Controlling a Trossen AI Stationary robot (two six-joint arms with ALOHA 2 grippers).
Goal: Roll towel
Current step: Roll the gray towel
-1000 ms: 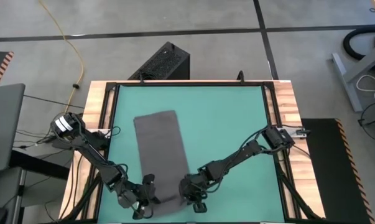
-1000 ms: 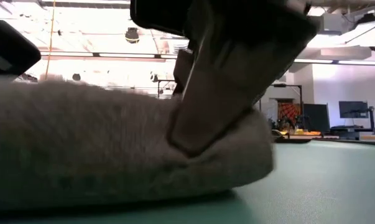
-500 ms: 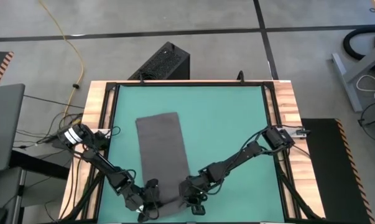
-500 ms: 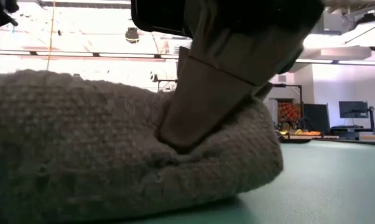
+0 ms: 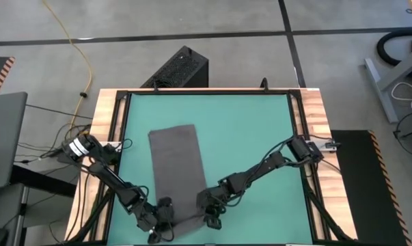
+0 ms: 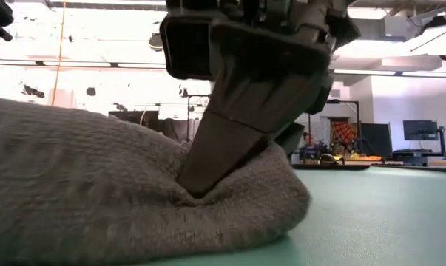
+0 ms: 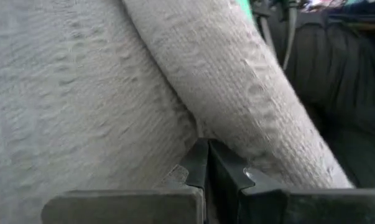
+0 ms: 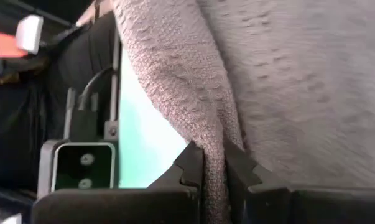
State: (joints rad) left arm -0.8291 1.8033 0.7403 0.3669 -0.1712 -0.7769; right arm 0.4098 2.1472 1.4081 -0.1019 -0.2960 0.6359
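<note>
Two arms reach low over the near edge of the green table, bent inward toward each other from the table's sides. Between them lies the towel, a long grey strip stretching away from them, its near end folded over into a thick roll. The left gripper sits at the roll's left corner, fingers pressed together against the cloth fold. The right gripper pinches the roll's right corner, cloth caught between its fingers.

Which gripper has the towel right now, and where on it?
Only the right gripper: it is shut on the rolled near end of the towel.
</note>
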